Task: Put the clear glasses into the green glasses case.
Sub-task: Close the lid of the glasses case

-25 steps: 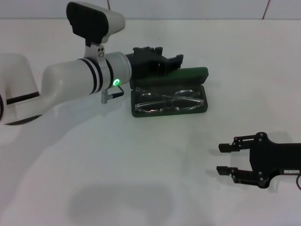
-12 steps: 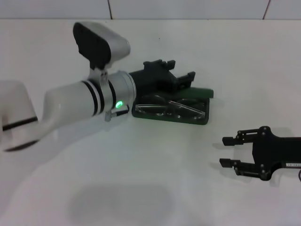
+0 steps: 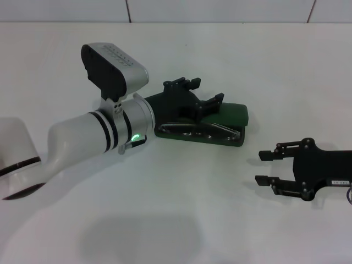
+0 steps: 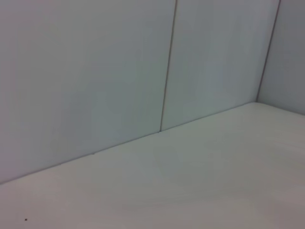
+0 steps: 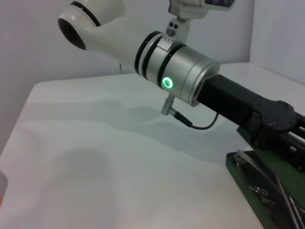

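Note:
The green glasses case (image 3: 228,114) lies at the table's middle, its lid lowered most of the way over the base. Through the narrow front gap the clear glasses (image 3: 204,129) show inside the case. My left gripper (image 3: 204,91) is over the left part of the lid, fingers spread, apparently resting against it. In the right wrist view the left gripper's black body (image 5: 274,117) hangs above the corner of the case (image 5: 244,183), where the glasses (image 5: 261,183) lie. Off to the right and nearer me, the right gripper (image 3: 260,168) hovers open and holds nothing.
The left wrist view shows only the white table (image 4: 200,181) and the panelled wall (image 4: 95,71). The left arm's white forearm (image 3: 93,137) stretches across the table's left half. The table's back edge meets the wall behind the case.
The case lid has swung down from upright to nearly shut under the left gripper, which moved right and down. The case turned slightly. The right gripper barely moved.

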`<state>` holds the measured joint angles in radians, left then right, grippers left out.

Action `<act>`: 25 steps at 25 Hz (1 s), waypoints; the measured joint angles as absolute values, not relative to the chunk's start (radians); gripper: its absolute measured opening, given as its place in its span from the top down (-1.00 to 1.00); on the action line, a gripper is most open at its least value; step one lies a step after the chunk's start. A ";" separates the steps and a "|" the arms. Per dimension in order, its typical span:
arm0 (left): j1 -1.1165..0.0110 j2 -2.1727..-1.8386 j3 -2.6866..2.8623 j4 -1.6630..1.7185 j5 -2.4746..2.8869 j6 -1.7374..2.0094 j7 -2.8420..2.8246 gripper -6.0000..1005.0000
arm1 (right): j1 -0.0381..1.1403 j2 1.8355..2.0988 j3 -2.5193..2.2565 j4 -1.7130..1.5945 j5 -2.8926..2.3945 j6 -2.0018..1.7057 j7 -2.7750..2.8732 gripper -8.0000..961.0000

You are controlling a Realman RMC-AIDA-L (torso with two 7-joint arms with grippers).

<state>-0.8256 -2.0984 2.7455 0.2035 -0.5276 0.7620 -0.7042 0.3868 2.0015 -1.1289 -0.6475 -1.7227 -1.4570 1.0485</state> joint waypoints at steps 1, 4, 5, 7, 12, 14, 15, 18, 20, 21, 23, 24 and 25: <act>-0.823 -2.098 2.742 0.206 -0.528 0.763 -0.696 -0.39 | 0.388 2.001 -1.129 -0.647 -1.723 -1.456 1.049 -0.02; -0.813 -2.099 2.730 0.212 -0.527 0.773 -0.677 -0.39 | 0.391 2.002 -1.129 -0.647 -1.723 -1.454 1.049 -0.02; -0.811 -2.099 2.726 0.213 -0.526 0.775 -0.674 -0.39 | 0.392 2.002 -1.129 -0.647 -1.723 -1.454 1.050 -0.02; -0.806 -2.099 2.725 0.213 -0.526 0.776 -0.664 -0.39 | 0.394 2.002 -1.129 -0.647 -1.723 -1.454 1.050 -0.02; -0.785 -2.101 2.713 0.214 -0.527 0.780 -0.632 -0.39 | 0.397 2.002 -1.129 -0.647 -1.724 -1.452 1.051 -0.02; -0.779 -2.101 2.711 0.215 -0.527 0.782 -0.625 -0.39 | 0.398 2.002 -1.129 -0.647 -1.724 -1.452 1.051 -0.02; -0.776 -2.101 2.711 0.215 -0.527 0.783 -0.624 -0.39 | 0.398 2.002 -1.129 -0.647 -1.724 -1.452 1.051 -0.02; -0.774 -2.102 2.711 0.215 -0.525 0.783 -0.622 -0.39 | 0.400 2.002 -1.129 -0.647 -1.724 -1.452 1.051 -0.02; -0.771 -2.102 2.711 0.215 -0.524 0.783 -0.613 -0.39 | 0.400 2.002 -1.129 -0.647 -1.724 -1.452 1.051 -0.02; -0.768 -2.102 2.710 0.214 -0.524 0.783 -0.606 -0.39 | 0.400 2.002 -1.129 -0.647 -1.724 -1.452 1.051 -0.02; -0.764 -2.102 2.710 0.216 -0.524 0.786 -0.600 -0.39 | 0.400 2.002 -1.129 -0.647 -1.724 -1.451 1.051 -0.02; -0.762 -2.101 2.711 0.220 -0.524 0.797 -0.599 -0.39 | 0.400 2.002 -1.129 -0.647 -1.724 -1.451 1.051 -0.02; -0.763 -2.100 2.710 0.225 -0.524 0.811 -0.599 -0.39 | 0.400 2.002 -1.128 -0.647 -1.723 -1.451 1.051 -0.02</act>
<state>-0.7626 -2.1005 2.7104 0.2250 -0.5241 0.8112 -0.5990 0.4004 2.0018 -1.1279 -0.6472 -1.7229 -1.4512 1.0508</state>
